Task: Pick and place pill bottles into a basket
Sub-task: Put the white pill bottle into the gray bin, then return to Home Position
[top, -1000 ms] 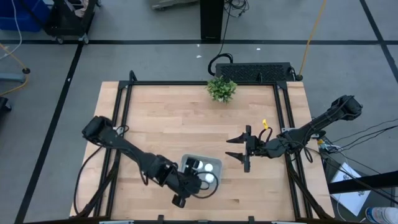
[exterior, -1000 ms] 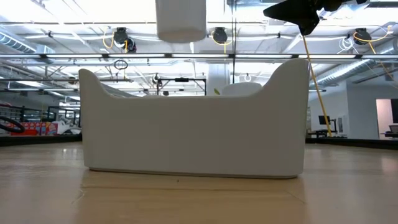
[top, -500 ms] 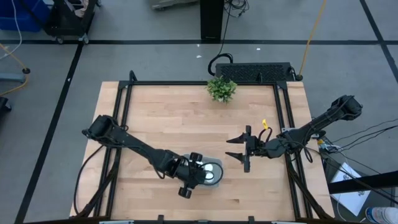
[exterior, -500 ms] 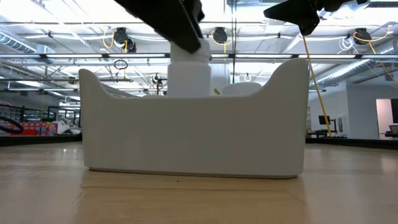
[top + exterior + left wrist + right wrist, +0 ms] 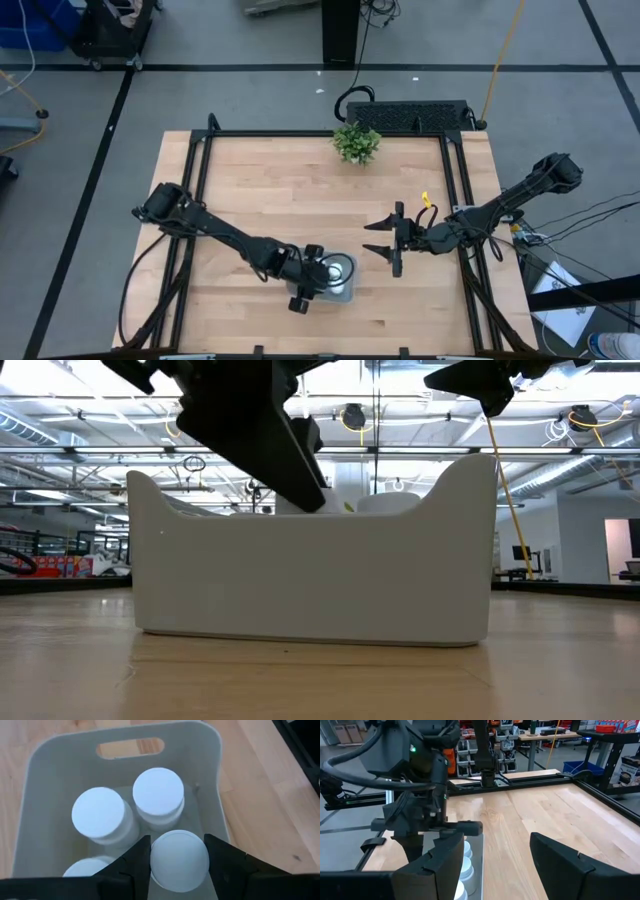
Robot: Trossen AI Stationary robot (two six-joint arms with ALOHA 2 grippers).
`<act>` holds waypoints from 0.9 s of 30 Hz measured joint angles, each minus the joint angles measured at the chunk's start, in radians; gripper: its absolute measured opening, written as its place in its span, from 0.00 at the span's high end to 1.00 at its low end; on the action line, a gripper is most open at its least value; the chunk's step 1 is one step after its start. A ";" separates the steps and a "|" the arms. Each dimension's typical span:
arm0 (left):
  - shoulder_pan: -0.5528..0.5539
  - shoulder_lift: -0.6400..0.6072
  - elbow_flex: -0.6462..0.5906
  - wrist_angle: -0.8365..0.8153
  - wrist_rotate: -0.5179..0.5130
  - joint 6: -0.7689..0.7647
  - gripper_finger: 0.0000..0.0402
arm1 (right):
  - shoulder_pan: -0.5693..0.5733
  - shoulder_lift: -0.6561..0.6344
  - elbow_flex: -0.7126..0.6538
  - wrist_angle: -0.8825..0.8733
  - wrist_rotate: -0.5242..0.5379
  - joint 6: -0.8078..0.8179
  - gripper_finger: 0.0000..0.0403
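**Bottle held low inside basket, release pending**

A wooden table [image 5: 280, 210] in an open workshop is seen, with a small green plant [image 5: 356, 142] at its far edge. The basket [image 5: 212, 795] lies at the near centre. The left gripper [image 5: 178, 857] is lowered into it, pinching a pill bottle [image 5: 178, 861] upright between its fingers [image 5: 137, 862]. Two more bottles [image 5: 127, 810] stand just beyond the held one, and a further one is partly visible beside it. The held bottle is judged to sit directly above free floor, so only opening and a straight lift are required. The right gripper [image 5: 385, 240] is parked right of the basket, fingers spread.
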 joint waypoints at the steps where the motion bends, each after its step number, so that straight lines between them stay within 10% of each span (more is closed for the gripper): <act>1: 0.001 0.000 -0.008 0.016 0.000 0.000 0.59 | 0.000 0.000 0.000 0.000 0.000 0.000 0.45; 13: 0.015 0.000 -0.016 0.030 0.008 -0.020 0.45 | 0.000 0.000 0.000 -0.001 0.000 0.000 0.45; 27: 0.017 -0.103 -0.017 -0.044 -0.039 -0.026 0.52 | -0.001 0.000 0.000 0.007 0.004 -0.040 0.45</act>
